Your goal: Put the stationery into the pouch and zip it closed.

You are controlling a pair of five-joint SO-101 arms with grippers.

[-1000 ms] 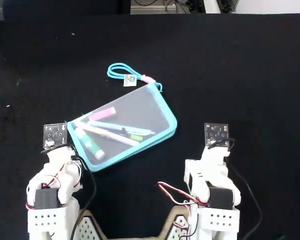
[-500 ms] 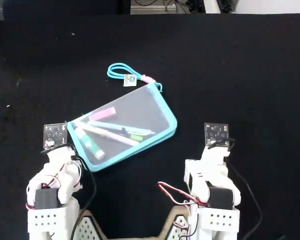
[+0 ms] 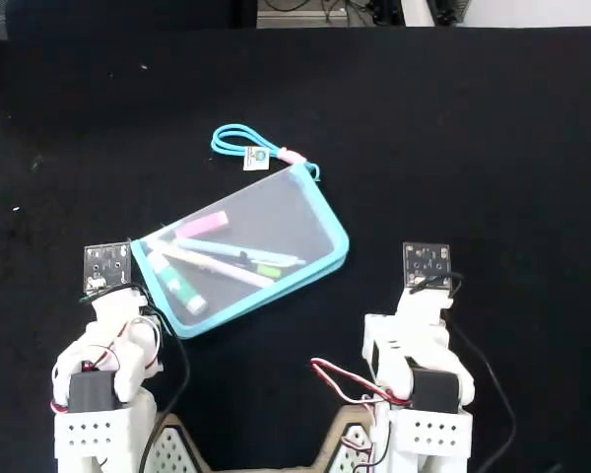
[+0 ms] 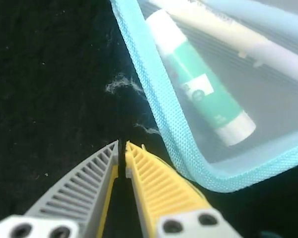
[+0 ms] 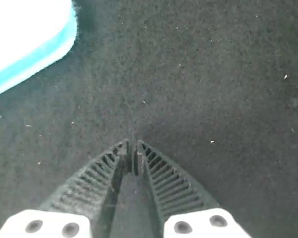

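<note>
A clear mesh pouch (image 3: 246, 251) with a light-blue zip border lies tilted in the middle of the black table, with a blue wrist loop (image 3: 238, 141) at its far end. Inside lie a green-and-white glue stick (image 3: 175, 282), a pink item (image 3: 201, 224) and pens (image 3: 238, 259). The zip edge looks closed all round. My left gripper (image 4: 123, 147) is shut and empty, just beside the pouch's near corner (image 4: 208, 178), where the glue stick (image 4: 198, 89) shows through the mesh. My right gripper (image 5: 132, 147) is shut and empty over bare cloth, right of the pouch (image 5: 25, 34).
The black cloth (image 3: 473, 148) covers the whole table, with free room to the right and at the far side. Both arm bases stand at the near edge, the left arm (image 3: 108, 335) by the pouch's near end and the right arm (image 3: 422, 335) apart from it.
The left arm, the pouch and the right arm stay as they were.
</note>
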